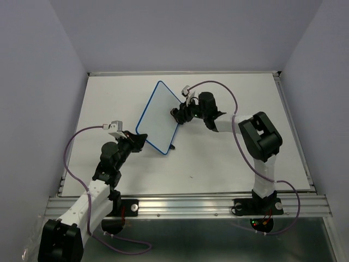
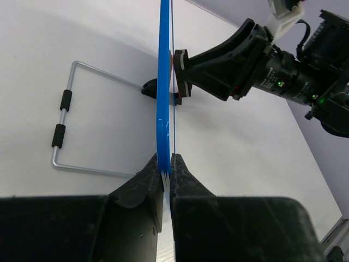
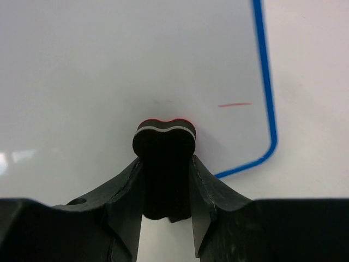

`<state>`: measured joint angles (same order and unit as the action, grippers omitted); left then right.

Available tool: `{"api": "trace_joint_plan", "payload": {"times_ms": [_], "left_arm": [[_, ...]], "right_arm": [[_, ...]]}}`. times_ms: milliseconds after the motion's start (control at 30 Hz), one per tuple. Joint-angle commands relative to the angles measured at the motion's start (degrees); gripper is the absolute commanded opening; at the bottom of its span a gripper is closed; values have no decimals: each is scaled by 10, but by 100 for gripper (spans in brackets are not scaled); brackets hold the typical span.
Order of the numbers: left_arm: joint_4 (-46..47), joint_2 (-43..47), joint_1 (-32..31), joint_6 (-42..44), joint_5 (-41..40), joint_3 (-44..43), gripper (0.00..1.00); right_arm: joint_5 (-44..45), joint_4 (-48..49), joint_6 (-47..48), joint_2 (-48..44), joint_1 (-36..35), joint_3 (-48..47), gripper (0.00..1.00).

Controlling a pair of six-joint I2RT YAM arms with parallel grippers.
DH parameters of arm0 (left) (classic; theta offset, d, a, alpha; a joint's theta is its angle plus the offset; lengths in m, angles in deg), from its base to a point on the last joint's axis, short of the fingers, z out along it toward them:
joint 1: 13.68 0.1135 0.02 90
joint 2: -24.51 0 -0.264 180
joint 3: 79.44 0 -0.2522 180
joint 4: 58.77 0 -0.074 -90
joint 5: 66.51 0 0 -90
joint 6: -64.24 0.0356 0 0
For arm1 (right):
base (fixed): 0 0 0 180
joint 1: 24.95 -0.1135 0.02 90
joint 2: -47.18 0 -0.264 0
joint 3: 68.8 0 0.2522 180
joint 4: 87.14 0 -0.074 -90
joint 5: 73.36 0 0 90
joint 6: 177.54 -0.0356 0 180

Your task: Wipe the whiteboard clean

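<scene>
The whiteboard, white with a thin blue frame, stands tilted on the table. Seen from the left wrist it is a blue edge, and my left gripper is shut on that edge at the board's near corner. My right gripper is shut on a black eraser with a red face, which is pressed flat against the board's white surface. A short red stroke lies right of the eraser, near the blue frame. From above, the right gripper meets the board's right side.
A bent metal wire stand with two black grips rests on the table behind the board. A black foot sticks out under the board. A metal rail runs along the near edge; grey walls close in on three sides.
</scene>
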<state>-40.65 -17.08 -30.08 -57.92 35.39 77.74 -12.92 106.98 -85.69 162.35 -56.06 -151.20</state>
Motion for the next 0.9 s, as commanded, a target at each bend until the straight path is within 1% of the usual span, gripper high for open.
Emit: {"api": "trace_joint_plan", "payload": {"times_ms": [0, 33, 67, 233, 500, 633, 867], "left_arm": [[-38, -14, -11, 19, 41, -6, 0], [-38, -14, -11, 19, 42, -6, 0], [-37, -14, -11, 19, 42, -6, 0], [-37, -15, -11, 19, 42, -6, 0], [-36, -22, -11, 20, 42, -8, 0], [-35, -25, -12, 20, 42, -8, 0], [-36, -29, -12, 19, 42, -10, 0]], "right_arm": [[50, 19, -17, 36, 25, -44, 1], [50, 17, -17, 44, 32, -52, 1], [53, 16, -38, 53, 37, -67, 1], [64, 14, -47, 88, 55, -102, 1], [41, 19, -36, 74, 55, -120, 1], [45, 18, -35, 79, 55, -141, 1], [28, 19, -44, 102, 55, -173, 1]]}}
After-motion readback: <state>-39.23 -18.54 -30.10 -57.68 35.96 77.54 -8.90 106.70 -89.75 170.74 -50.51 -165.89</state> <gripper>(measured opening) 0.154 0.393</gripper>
